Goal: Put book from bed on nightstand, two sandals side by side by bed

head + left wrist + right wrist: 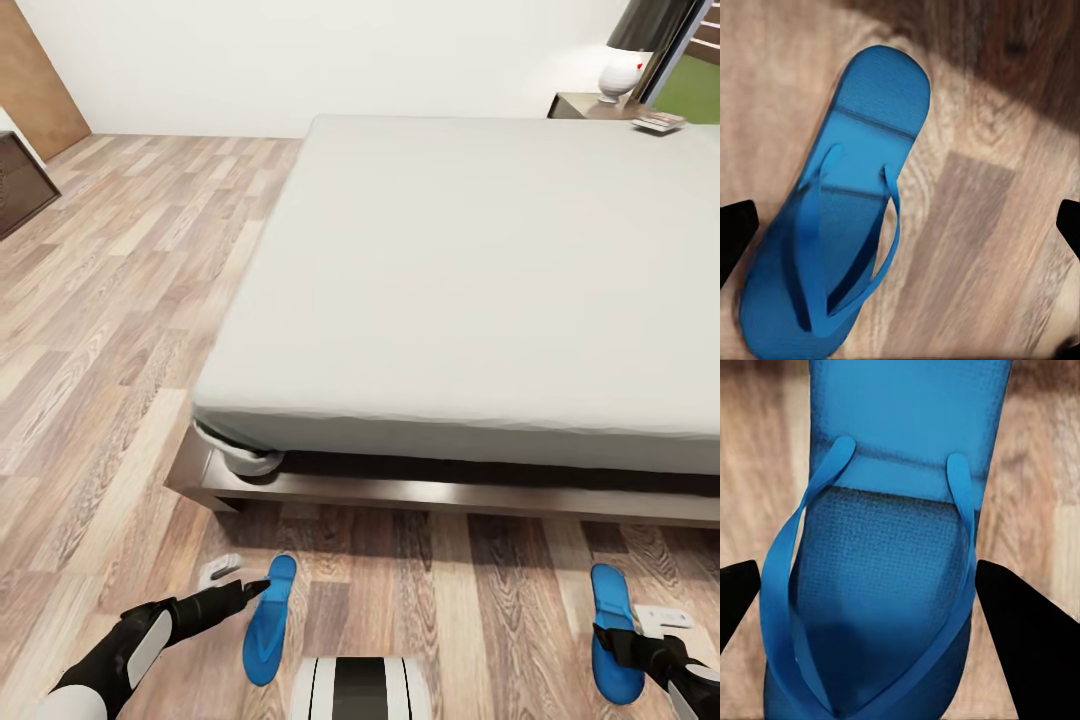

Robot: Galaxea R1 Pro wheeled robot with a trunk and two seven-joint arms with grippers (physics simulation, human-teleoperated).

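1. Two black fingertips (1020, 637) of the right gripper (870, 607) stand apart, one on each side of the right sandal (889, 585); the strap loop sits between them. I can't tell whether they touch the sole edges.
2. Left gripper (900, 225): fingers (733, 232) wide apart, nothing clamped. One tip is over the left sandal's (844, 217) edge, the other is over bare floor (975, 247).
3. Both sandals are bright blue flat flip-flops with thin blue Y-straps and a ribbed sole texture. Strap side up, lying flat on the wood planks.
4. Head view: left arm (150, 635) comes in low from the left, gripper (250, 590) pointing at the upper part of the left sandal (268, 620). Right arm (670, 665) enters from the bottom right corner, gripper over the lower half of the right sandal (610, 645).
5. Long axes: both sandals run roughly perpendicular to the near edge of the bed frame (420, 492). Left one is tilted slightly. They lie well apart, each near the frame.
6. Bed mattress (470, 270) is pale grey and smooth. Nightstand (585, 105) stands at the far right corner with a lamp (625, 72) on top; the book is on the far edge of the bed.
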